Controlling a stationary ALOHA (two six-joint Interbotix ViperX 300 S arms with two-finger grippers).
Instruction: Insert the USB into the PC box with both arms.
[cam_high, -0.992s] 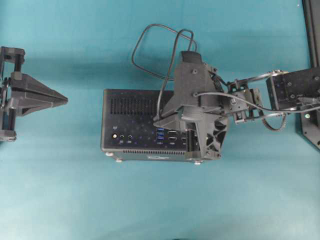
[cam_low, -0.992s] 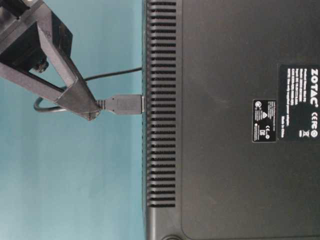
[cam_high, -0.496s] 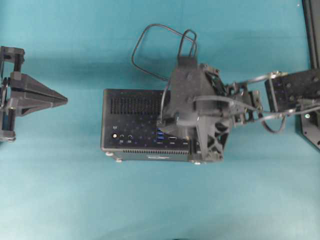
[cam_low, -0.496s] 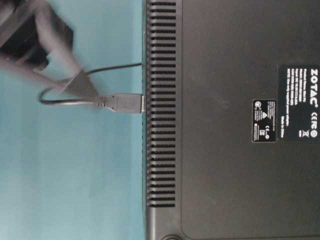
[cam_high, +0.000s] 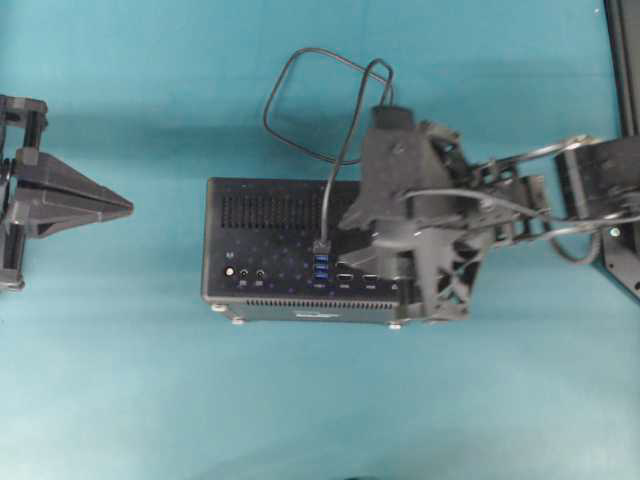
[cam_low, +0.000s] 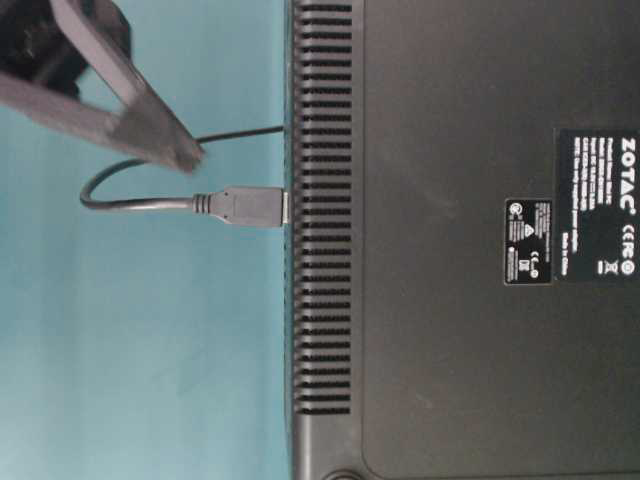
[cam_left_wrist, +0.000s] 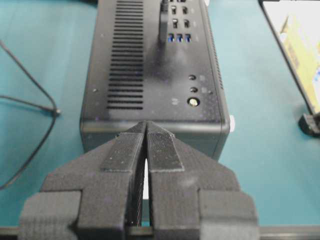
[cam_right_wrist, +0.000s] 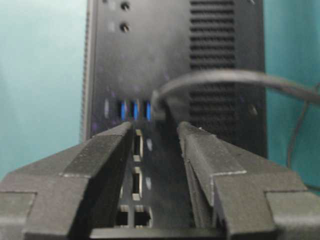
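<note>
One USB (cam_low: 248, 207) plug seated in the PC box (cam_high: 270, 215) port column, cable looping off behind onto the bench. Right hand (cam_right_wrist: 155, 150) released, empty, hovering over the box. Left hand (cam_left_wrist: 145, 150) clenched, empty, at box end. Cable limp, light; grip the stiff plug body. One box, two arms.

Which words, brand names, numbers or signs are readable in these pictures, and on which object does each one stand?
"ZOTAC": white letters on the larger black label on the PC box, lying sideways in the table-level view.
Certification marks, "CE" among them: same label, beneath the brand name.
Remaining lines there: too small to read.
Smaller label: white symbols and fine print, unreadable.
Overhead and wrist views: no readable text.
</note>
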